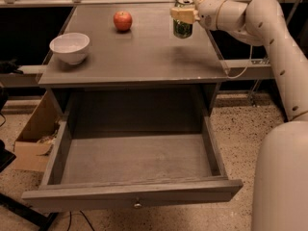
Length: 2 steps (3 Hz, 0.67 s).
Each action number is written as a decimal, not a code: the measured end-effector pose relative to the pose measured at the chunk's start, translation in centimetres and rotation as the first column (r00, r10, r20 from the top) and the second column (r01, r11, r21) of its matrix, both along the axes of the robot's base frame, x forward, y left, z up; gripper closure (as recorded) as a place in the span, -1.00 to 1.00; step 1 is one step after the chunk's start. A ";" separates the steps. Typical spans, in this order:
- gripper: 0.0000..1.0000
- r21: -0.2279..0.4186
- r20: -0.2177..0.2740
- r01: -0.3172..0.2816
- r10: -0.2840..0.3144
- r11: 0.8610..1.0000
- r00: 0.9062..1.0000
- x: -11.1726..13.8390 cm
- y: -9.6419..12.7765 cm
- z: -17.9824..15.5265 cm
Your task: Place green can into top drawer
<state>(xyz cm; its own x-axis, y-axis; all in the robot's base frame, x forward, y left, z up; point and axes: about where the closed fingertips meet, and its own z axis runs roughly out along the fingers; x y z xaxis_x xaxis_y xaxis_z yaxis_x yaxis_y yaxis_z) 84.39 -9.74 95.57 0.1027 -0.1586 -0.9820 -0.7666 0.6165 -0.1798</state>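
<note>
Gripper (184, 14) at the back right of the table (144, 61), coming in from the right on the white arm (269, 28). Fingers (178, 14) pinch the green can (183, 29) across its upper half; the tan pad sits on the can's front, just under the silver top. Can is upright, green body hanging below the pad. Its base is clear of the tabletop, with a visible gap under it.

Drawer (130, 195) is pulled all the way out under the table, front panel toward the camera, small round knob (137, 205) at its centre. Drawer floor is bare grey wood. Can is well apart from the drawer: up above the table, behind and right of the opening.

Apple (122, 20), red, sits at the back of the table, left of the can with a clear gap between them. White bowl (70, 47) is near the left edge, closer to the front, touching nothing else.

Cardboard box (32, 141) is on the speckled floor to the left of the drawer, partly tucked behind its side wall. Robot's white body (284, 177) fills the lower right corner, just beside the drawer's right front corner.
</note>
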 end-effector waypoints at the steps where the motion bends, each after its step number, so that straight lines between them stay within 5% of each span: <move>1: 1.00 0.011 0.090 -0.036 0.035 0.999 0.995 -5.1 -0.7 3.7; 2: 1.00 0.028 0.179 -0.038 0.032 0.999 0.983 -11.2 -1.8 6.1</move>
<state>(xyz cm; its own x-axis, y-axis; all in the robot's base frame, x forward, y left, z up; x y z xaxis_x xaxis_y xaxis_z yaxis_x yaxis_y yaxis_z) 73.19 -11.52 101.68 0.2818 -0.1214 -0.9518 -0.7452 0.5972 -0.2968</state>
